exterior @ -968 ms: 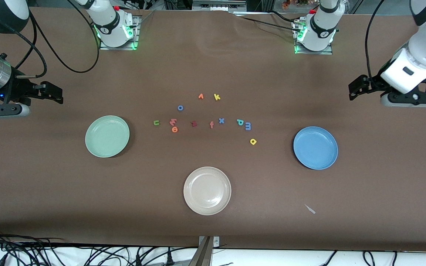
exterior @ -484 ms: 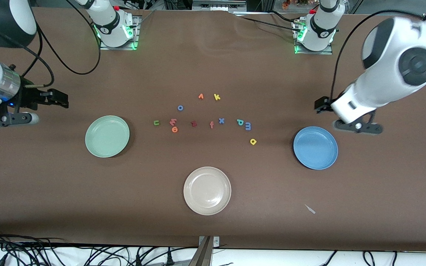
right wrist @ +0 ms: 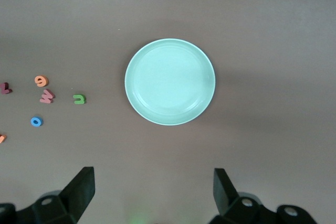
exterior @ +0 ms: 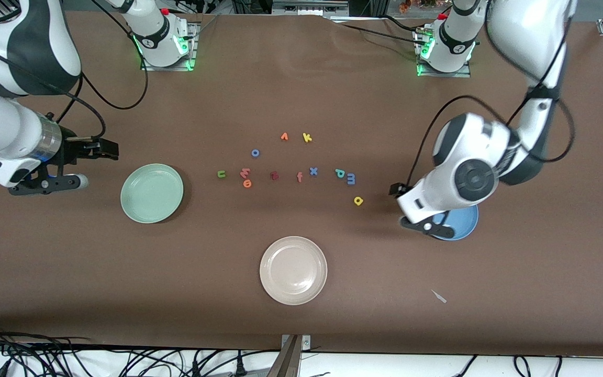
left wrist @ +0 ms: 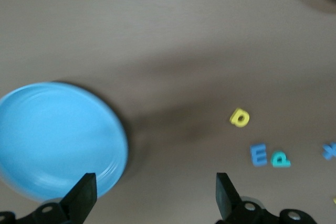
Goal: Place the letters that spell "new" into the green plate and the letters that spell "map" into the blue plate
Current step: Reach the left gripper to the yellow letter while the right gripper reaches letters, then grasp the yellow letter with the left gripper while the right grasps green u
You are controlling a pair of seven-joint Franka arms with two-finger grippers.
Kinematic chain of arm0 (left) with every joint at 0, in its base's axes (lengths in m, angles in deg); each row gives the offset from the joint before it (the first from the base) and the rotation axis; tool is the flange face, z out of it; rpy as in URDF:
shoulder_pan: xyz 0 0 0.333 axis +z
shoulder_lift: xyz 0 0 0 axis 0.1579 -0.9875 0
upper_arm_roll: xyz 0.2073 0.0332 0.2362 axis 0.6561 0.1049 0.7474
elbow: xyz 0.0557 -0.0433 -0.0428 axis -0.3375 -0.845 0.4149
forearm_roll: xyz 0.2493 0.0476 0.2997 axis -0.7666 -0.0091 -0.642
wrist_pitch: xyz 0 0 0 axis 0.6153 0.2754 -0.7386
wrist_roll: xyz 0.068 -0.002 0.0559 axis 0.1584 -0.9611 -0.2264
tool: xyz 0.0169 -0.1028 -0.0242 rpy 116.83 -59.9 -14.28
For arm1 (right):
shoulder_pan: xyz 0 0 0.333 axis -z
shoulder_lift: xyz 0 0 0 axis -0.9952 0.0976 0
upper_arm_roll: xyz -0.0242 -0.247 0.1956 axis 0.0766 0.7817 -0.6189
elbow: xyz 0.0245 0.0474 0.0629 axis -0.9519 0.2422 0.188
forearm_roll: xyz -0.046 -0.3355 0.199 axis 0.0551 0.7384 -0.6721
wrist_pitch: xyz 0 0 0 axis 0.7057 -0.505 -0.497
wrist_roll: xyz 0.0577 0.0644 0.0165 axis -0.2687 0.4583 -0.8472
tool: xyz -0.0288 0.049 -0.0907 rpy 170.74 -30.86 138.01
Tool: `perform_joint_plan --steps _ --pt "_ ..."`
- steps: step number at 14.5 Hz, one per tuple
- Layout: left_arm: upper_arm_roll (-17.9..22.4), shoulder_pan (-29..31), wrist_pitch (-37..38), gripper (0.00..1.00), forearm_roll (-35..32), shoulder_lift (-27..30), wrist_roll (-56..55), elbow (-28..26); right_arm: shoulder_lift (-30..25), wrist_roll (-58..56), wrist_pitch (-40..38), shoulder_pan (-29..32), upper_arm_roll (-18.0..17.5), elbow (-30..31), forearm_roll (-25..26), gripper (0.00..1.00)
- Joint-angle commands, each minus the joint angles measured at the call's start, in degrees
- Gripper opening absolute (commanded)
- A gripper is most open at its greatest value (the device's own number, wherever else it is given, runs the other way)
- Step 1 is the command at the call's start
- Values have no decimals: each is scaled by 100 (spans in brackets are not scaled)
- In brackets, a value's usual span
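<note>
The green plate (exterior: 152, 193) (right wrist: 169, 81) lies toward the right arm's end of the table. My left arm covers most of the blue plate (exterior: 464, 226) (left wrist: 52, 140). The green n (exterior: 221, 174) (right wrist: 79, 98), salmon w (exterior: 244, 172) (right wrist: 47, 96) and orange e (exterior: 247, 183) (right wrist: 41, 81) lie together near the green plate. The teal p (exterior: 339, 173) (left wrist: 280, 159), blue m (exterior: 350, 178) (left wrist: 258, 155) and yellow a (exterior: 358, 200) (left wrist: 240, 117) lie nearer the blue plate. My left gripper (exterior: 397, 189) (left wrist: 155, 195) hangs open and empty over the table between the yellow a and the blue plate's rim. My right gripper (exterior: 105, 149) (right wrist: 152, 190) is open and empty beside the green plate.
A beige plate (exterior: 293, 270) sits nearest the front camera. Other letters lie in the middle: dark red z (exterior: 274, 176), salmon f (exterior: 299, 177), blue x (exterior: 313, 170), blue o (exterior: 255, 153), an orange letter (exterior: 284, 136), yellow k (exterior: 306, 137). A small pale scrap (exterior: 439, 296) lies near the front edge.
My left arm has swung in from the table's end and now reaches over the blue plate toward the letters. My right gripper has moved closer to the green plate. No letter has moved.
</note>
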Motion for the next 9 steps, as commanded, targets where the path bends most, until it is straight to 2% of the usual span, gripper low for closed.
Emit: perform_joint_plan --steps 1,3,4,5,7,9 --pt "37 -344 -73 100 -88 -429 7 345 111 -14 -17 -17 2 -95 -18 100" --pt "37 -539 -877 100 -115 -562 -133 197 103 -14 210 -17 -7 97 -376 100" --pt "37 -566 -1274 100 -106 -606 -265 -31 -28 21 438 -17 -112 447 -561 100" --pt "29 -662 -1539 100 -97 -650 -353 -137 -290 73 1006 -8 -234 1033 -650 100" --pt "37 -821 -1612 100 -124 -746 -599 -174 -644 275 1861 -8 -419 2002 -651 100" --pt "55 -926 -1612 100 -132 -834 -740 -174 -662 408 2162 1 -586 2338 -651 100"
